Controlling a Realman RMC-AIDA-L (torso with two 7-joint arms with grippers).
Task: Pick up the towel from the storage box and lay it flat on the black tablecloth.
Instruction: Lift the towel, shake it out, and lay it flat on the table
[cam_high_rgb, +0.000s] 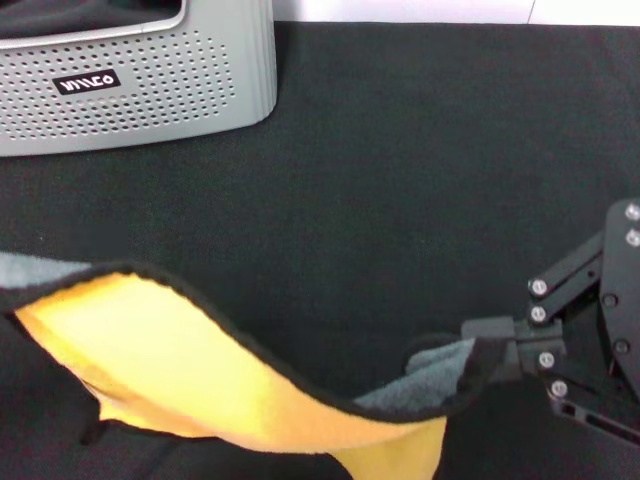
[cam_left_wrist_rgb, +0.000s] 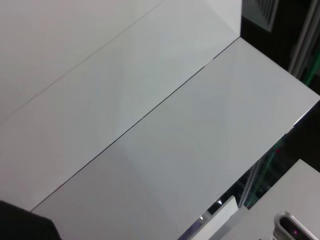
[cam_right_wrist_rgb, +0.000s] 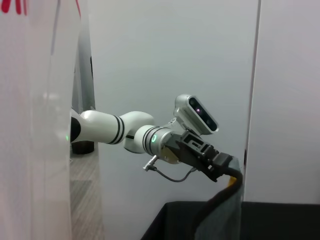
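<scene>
i am holding the towel (cam_high_rgb: 170, 375) stretched in the air between both pincers, above the black tablecloth (cam_high_rgb: 420, 150). my right pincer (cam_high_rgb: 487, 352) is clamping together on one corner. my left pincer (cam_right_wrist_rgb: 223, 166) is gripping the opposite corner, its jaws closed on the black edging. the storage box (cam_high_rgb: 150, 90) is sitting well beyond the left pincer.

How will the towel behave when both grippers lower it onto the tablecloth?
Probably floppy: the towel sags in a curve between the right gripper and the left gripper. It may fold over itself on the black tablecloth, and it seems light for its size.
</scene>
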